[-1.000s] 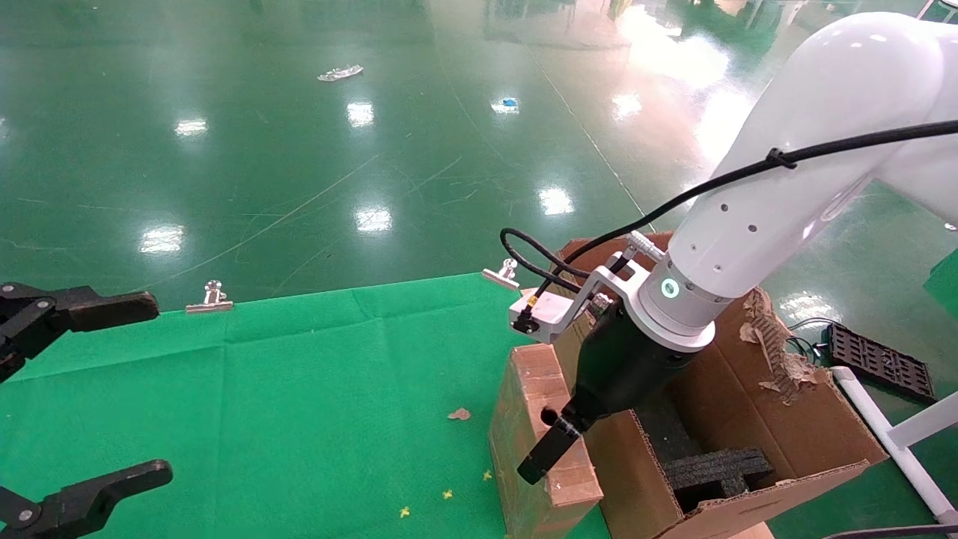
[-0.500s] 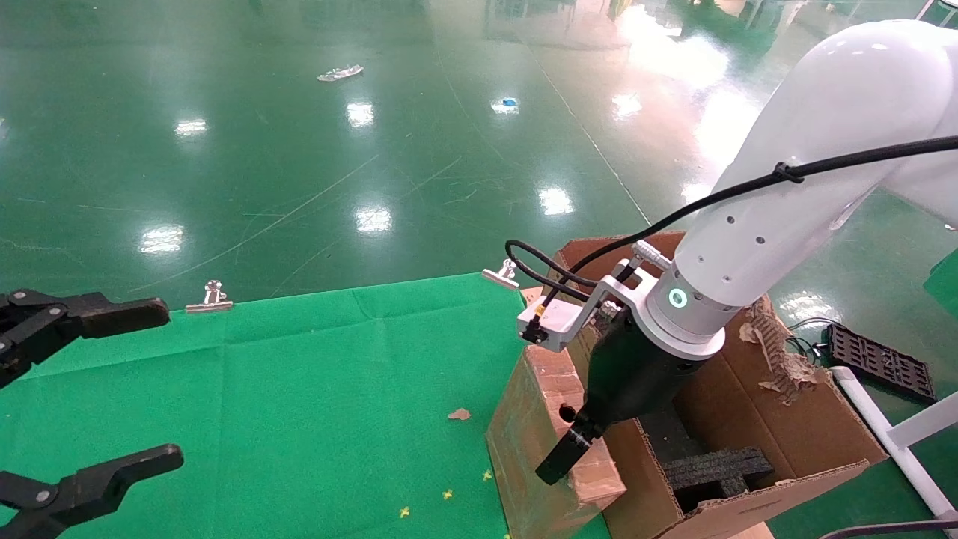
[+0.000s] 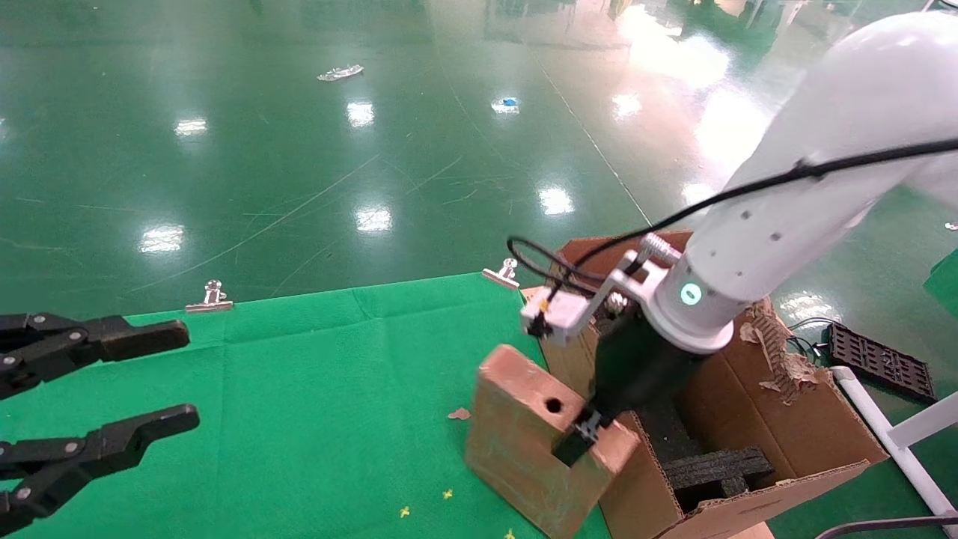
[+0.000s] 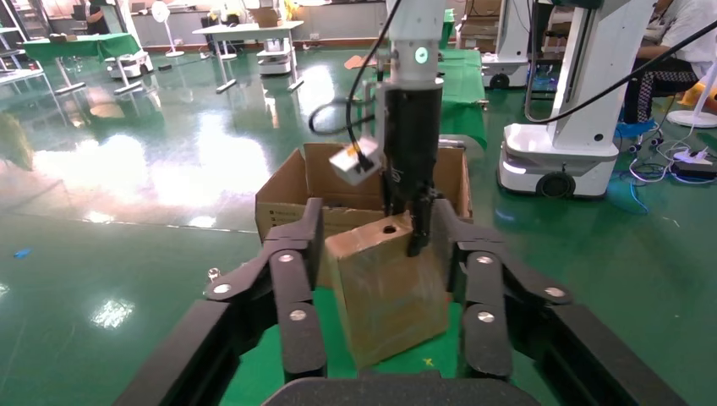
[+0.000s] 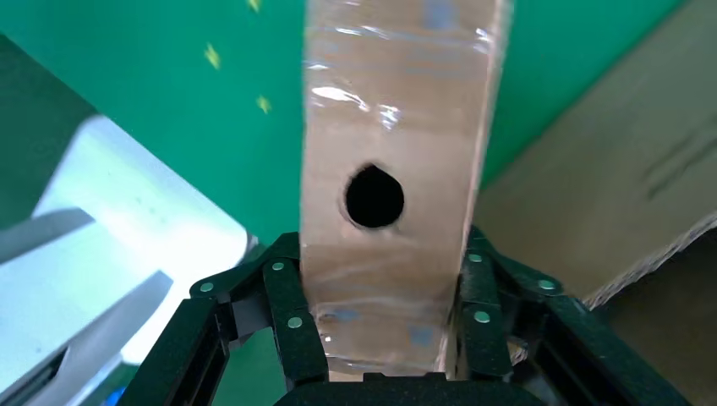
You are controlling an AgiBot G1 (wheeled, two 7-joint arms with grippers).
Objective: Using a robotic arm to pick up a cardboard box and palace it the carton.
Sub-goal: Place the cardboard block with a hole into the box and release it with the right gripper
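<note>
Since the earlier frames, the small slim brown cardboard box [image 3: 535, 438] with the round hole in its narrow face is tilting further, its top edge swinging away from the large brown corrugated carton [image 3: 756, 419] while the right arm rotates its wrist. The left gripper [image 3: 112, 389] is sitting in about the same place as before.

The robotic arm [image 3: 778, 217], white with a green-lit ring, is reaching down at the carton's near wall. Its right gripper [image 3: 580, 442] is clamping the slim box by the narrow top face; in the right wrist view the black linked fingers [image 5: 292, 321] are pressing against both broad sides of the box just below the hole. Gripping across the thin dimension is giving the jaws the shortest span to close on.

The box is standing tilted on or just above the green cloth [image 3: 299, 389], beside the carton's outer wall and not yet inside it. Whether its lower edge is touching the cloth cannot be determined. The tilt is probably serving to clear the carton wall before lifting over it.

Inside the carton, black foam inserts [image 3: 715, 468] are occupying part of the floor, so the placement must be targeting the free space beside them.

The left gripper is closing over the cloth's left side, jaws spread apart and grasping nothing.
</note>
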